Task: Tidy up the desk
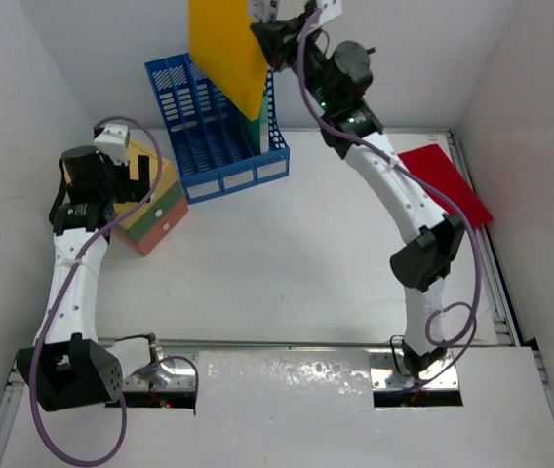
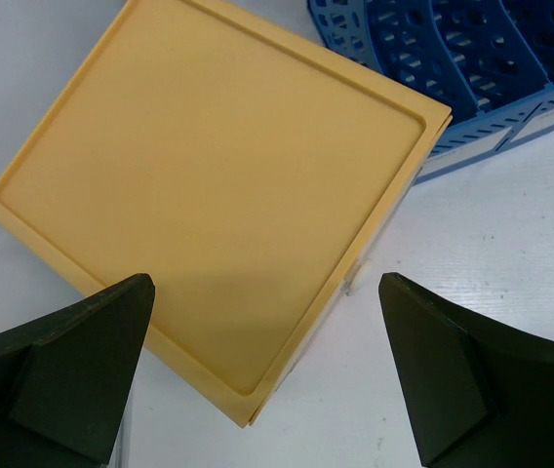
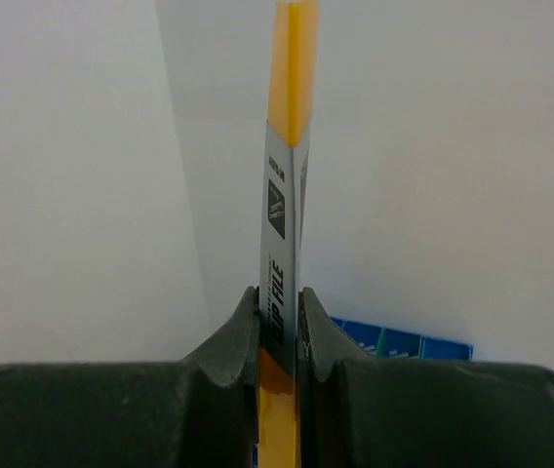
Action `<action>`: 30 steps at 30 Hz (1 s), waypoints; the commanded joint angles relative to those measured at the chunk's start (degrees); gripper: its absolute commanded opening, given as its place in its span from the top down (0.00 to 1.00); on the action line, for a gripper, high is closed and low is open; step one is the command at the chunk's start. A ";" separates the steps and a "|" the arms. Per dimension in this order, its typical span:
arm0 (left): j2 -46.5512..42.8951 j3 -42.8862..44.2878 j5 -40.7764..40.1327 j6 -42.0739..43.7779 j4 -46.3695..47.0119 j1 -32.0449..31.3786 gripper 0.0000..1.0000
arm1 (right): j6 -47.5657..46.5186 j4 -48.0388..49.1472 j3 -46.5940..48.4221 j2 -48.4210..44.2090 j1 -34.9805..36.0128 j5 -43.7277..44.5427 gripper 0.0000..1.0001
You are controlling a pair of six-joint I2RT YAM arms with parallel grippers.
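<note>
The right gripper (image 3: 279, 304) pinches the yellow folder (image 1: 226, 49), probably light and floppy, by its stiffer labelled spine, while the left gripper (image 2: 265, 283) hangs spread.

yel folder (image 1: 226, 49) x1 | grn folder (image 1: 251, 132) x1 | red folder (image 1: 446, 183) x1 | blue rack (image 1: 204, 127) x1 | drawer box (image 1: 160, 210) x1

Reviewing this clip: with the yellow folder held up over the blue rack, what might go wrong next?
1. The right gripper pinches the yellow folder at one edge only, so it may swing or slip while lowered.
2. Its lower corner hangs beside the green folder in the blue file rack; it could snag a divider and push the rack.
3. The red folder lies at the desk's right rail; a passing arm might knock it off.
</note>
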 commanded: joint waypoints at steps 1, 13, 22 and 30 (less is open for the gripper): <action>-1.51 0.35 0.86 -0.30 3.14 0.66 0.01 | -1.62 11.08 2.06 1.26 0.85 9.03 1.00; -0.72 -0.09 0.77 0.58 3.58 0.75 0.00 | -6.46 15.30 4.18 8.74 3.22 15.56 1.00; -0.46 -0.53 0.86 0.93 3.93 0.75 0.00 | -8.21 17.23 6.56 10.33 5.16 17.32 1.00; -0.90 -0.44 1.74 0.93 3.67 0.75 0.00 | -9.27 19.43 1.45 14.28 5.95 22.94 1.00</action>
